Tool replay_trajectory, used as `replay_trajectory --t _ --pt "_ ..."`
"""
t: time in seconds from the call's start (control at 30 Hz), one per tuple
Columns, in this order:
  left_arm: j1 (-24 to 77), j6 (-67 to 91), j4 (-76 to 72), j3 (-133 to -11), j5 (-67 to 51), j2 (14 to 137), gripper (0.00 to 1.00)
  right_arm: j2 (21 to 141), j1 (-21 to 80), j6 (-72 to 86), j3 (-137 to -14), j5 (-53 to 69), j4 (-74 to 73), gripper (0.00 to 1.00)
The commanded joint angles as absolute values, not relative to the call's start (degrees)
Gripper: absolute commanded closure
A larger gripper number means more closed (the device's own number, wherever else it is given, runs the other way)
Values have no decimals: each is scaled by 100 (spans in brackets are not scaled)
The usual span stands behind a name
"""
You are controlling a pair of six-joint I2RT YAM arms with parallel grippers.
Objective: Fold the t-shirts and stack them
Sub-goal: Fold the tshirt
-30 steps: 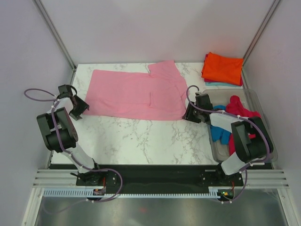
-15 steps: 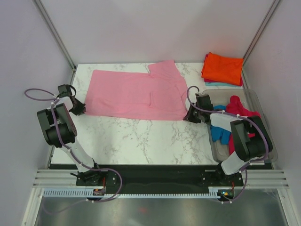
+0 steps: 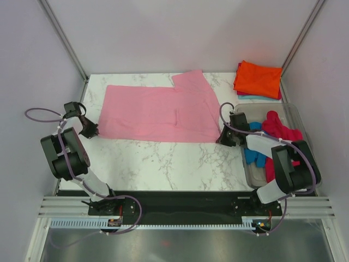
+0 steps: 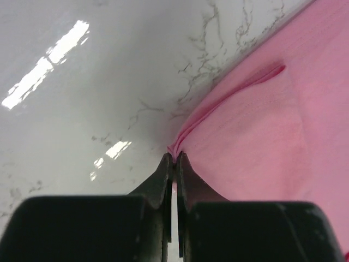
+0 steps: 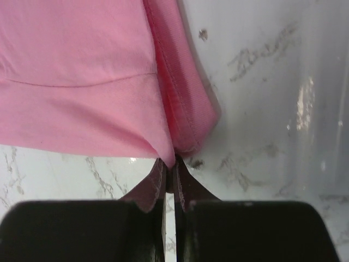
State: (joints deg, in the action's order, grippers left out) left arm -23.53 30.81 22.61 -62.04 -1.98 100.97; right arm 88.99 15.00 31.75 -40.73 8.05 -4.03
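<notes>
Pale blue tee (image 3: 248, 97) under orange tee (image 3: 259, 78)

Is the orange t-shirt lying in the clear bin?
No, the orange t-shirt lies folded at the far right of the table, outside the clear bin.

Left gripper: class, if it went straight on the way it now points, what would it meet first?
The light pink t-shirt. The left gripper is shut on its corner, so going straight on would likely push into that cloth at once, low over the marble table.
</notes>
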Motion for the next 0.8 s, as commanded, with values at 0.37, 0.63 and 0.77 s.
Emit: replay_trajectory --t 0.37,0.63,0.77 --pt "-3234 3094 3216 -4774 -650 7542 98 6910 1450 3349 -3560 114 -2074 100" --pt "-3322 2953 4155 -4798 -1274 6540 77 5679 1511 3523 -3279 -88 -2944 58" --pt "-3313 3111 4473 -4835 -1213 5882 28 5161 1521 3884 -3619 -17 -3339 20"
